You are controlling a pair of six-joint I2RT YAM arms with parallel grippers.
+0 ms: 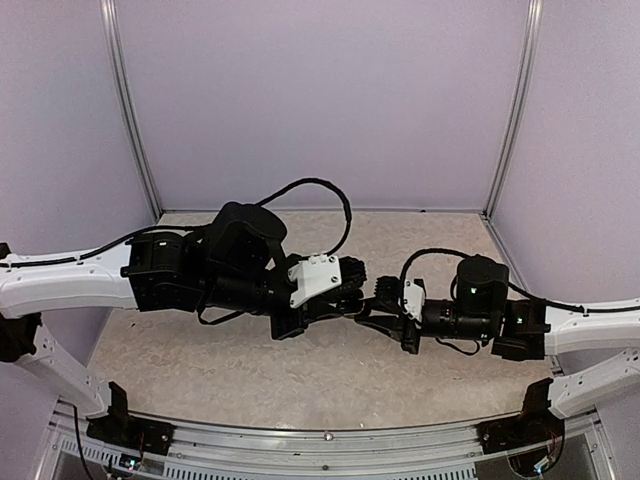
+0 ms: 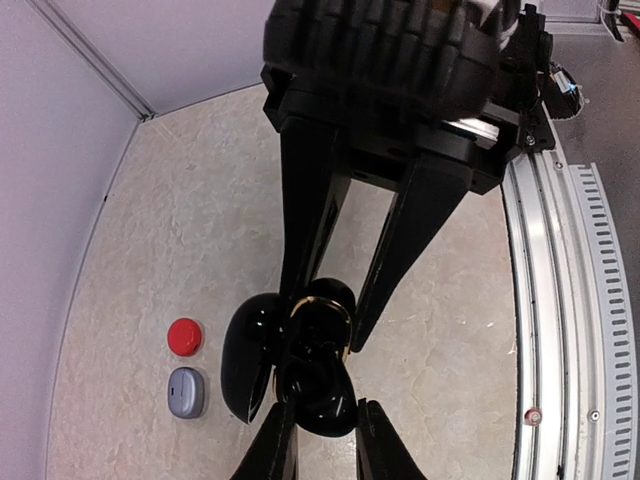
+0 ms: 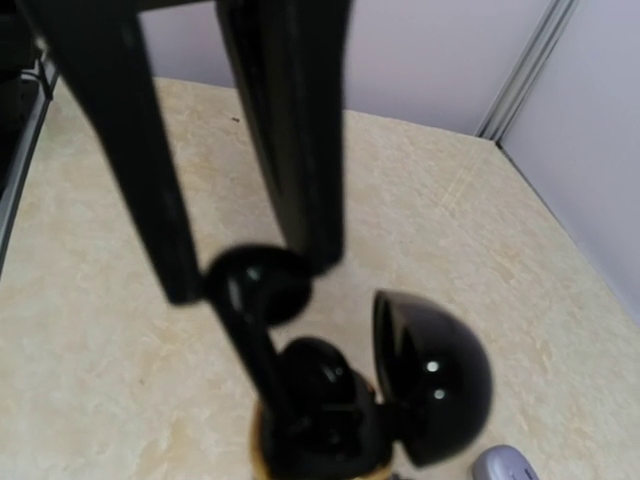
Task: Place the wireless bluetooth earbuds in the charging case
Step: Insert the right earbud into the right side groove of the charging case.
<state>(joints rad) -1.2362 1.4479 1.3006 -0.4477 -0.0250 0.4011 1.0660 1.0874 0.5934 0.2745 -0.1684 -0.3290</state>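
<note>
My left gripper point(image 2: 328, 318) is shut on the open black charging case point(image 2: 335, 300), a glossy case with a gold rim, and holds it above the table. Its lid point(image 2: 245, 360) hangs open to one side. My right gripper point(image 3: 252, 278) is shut on the head of a black earbud point(image 3: 250, 300). The earbud's stem point(image 3: 258, 365) reaches down into the case point(image 3: 330, 430), beside the open lid point(image 3: 430, 375). From the left wrist view, the right gripper point(image 2: 320, 408) comes in from the top with the earbud point(image 2: 320, 385) against the case mouth. From above, both grippers point(image 1: 350, 290) point(image 1: 378, 305) meet mid-table.
A red case point(image 2: 185, 337) and a grey case point(image 2: 186, 392) lie side by side on the beige tabletop point(image 2: 180, 230). The grey case point(image 3: 500, 465) also shows at the bottom edge of the right wrist view. A metal rail point(image 2: 560, 300) runs along the near edge. Walls enclose the table.
</note>
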